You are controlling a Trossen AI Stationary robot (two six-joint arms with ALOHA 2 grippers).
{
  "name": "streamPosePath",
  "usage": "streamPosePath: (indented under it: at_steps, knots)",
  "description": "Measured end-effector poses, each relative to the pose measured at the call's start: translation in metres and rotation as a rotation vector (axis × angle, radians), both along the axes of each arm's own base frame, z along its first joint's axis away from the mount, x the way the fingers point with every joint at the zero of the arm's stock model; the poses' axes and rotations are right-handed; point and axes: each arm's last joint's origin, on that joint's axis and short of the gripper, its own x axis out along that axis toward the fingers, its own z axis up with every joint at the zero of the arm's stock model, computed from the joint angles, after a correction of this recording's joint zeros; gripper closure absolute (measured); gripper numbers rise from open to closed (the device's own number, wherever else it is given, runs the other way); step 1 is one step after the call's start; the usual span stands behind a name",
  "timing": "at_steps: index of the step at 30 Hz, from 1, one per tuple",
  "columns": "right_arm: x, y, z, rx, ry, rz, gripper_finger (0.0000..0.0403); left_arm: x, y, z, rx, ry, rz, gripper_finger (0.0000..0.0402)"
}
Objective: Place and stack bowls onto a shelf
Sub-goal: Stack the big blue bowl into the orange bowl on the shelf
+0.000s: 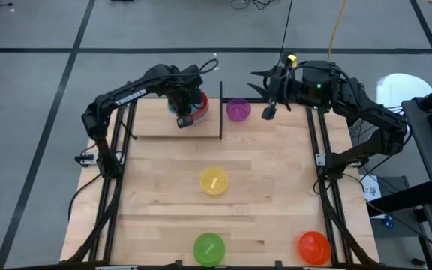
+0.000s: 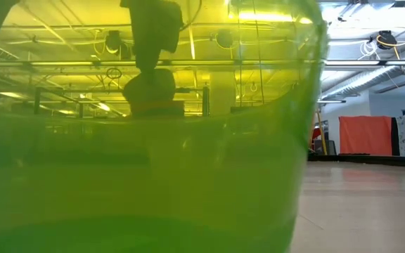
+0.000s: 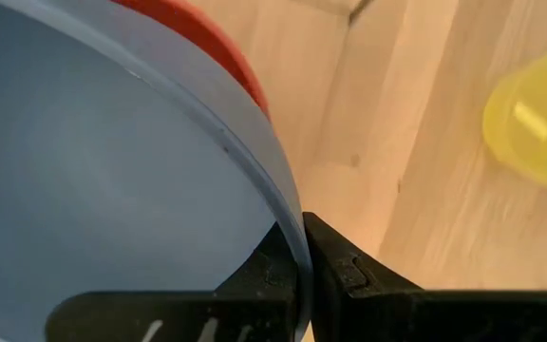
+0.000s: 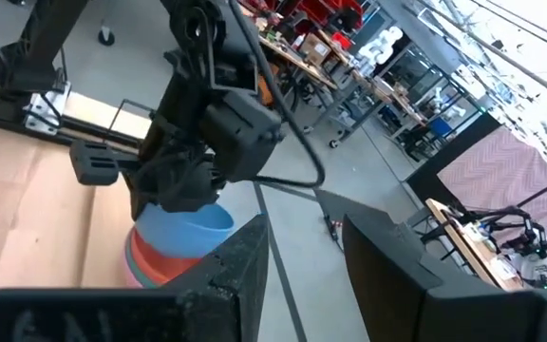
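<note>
My left gripper [image 1: 184,114] points down over the shelf [image 1: 148,127] at the table's far left, shut on a blue bowl [image 4: 193,228]. Under the blue bowl is a stack with a red bowl [image 3: 207,38] on top and paler bowls below it. A purple bowl [image 1: 238,109] stands just right of the shelf's black upright rod [image 1: 221,112]. The yellow bowl [image 1: 214,181] is at mid-table, the green bowl [image 1: 208,247] and the orange bowl [image 1: 314,246] at the near edge. My right gripper [image 1: 268,111] hangs open, raised at the far right, holding nothing. My left gripper pinches the blue bowl's rim [image 3: 297,237] between its two fingers, one finger inside the bowl and one outside. The fingers come from above, pointing down. The bowl is upright, right over the red bowl [image 4: 160,261]. I cannot tell whether it rests in the red bowl.
In the low view the green bowl [image 2: 139,176] fills most of the picture and hides the table behind it. Bare tabletop [image 1: 276,172] lies between the shelf and the near bowls. Black frame rails [image 1: 328,202] run along both table sides.
</note>
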Motion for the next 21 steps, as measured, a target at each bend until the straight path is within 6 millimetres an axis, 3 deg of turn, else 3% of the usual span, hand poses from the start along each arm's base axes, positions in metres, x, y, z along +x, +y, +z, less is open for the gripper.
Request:
streamPosePath:
  at_steps: [13, 21]
  knots:
    - [0.001, 0.0, -0.002, -0.019, 0.019, 0.005, 0.0271, 0.017, 0.01, -0.035, -0.046, 0.102, -0.063, 0.0394]
    - [-0.001, -0.008, -0.002, -0.019, 0.019, -0.028, 0.0271, 0.021, 0.012, -0.035, -0.03, 0.084, -0.052, 0.0359]
